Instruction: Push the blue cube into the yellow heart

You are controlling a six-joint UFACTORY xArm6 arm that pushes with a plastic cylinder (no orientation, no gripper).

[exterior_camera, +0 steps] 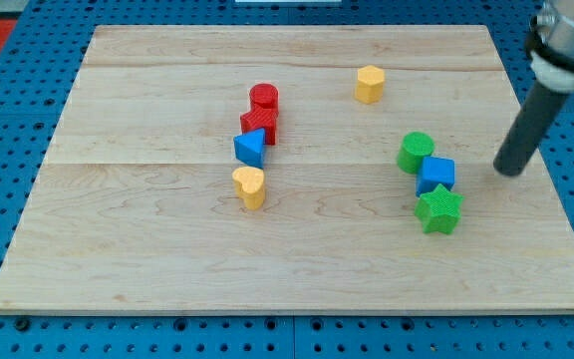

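One view only. Blue cube [435, 175] at right of frame, wedged between green cylinder [416, 152] and green star [438, 210]. Yellow heart [250, 186] left of centre. My tip [508, 172] just right of cube, holds nothing. Risk: push drags green neighbours along.

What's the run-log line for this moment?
tip: right of blue cube, apart | yellow heart: far left, untouched | push: not started

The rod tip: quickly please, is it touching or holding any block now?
My tip: holds nothing, touches no block; it stands apart at the view's right of the blue cube.
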